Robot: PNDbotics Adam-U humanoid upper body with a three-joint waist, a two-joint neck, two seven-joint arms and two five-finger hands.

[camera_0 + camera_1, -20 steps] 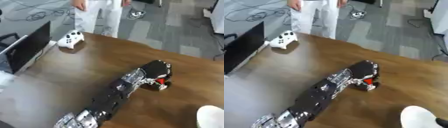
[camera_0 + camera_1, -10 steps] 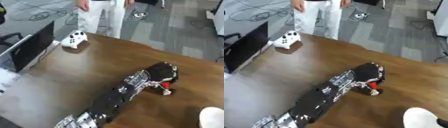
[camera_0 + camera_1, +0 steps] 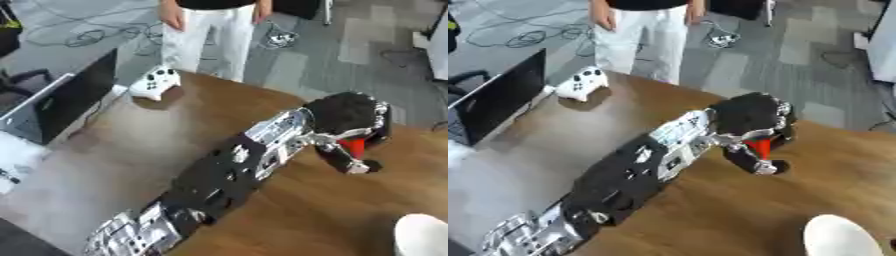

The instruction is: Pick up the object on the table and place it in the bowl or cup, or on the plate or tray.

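Note:
My left arm stretches from the lower left across the brown table (image 3: pixel 131 150) to its right part. At its end my left hand (image 3: pixel 346 117) is curled round a small red object (image 3: pixel 354 146), which shows between the thumb and fingers. The hand hangs a little above the table, with its shadow under it. A white round dish (image 3: pixel 846 237) shows at the lower right corner, apart from the hand. A fingertip of my right hand just shows at the right edge of the right eye's view.
A white game controller (image 3: pixel 156 83) lies at the table's far left corner. A dark monitor (image 3: pixel 66 102) stands along the left edge. A person in white trousers (image 3: pixel 206 32) stands beyond the far edge.
The hand has shut on the red object and moved up and to the right with it, away from the table. The camera has also shifted.

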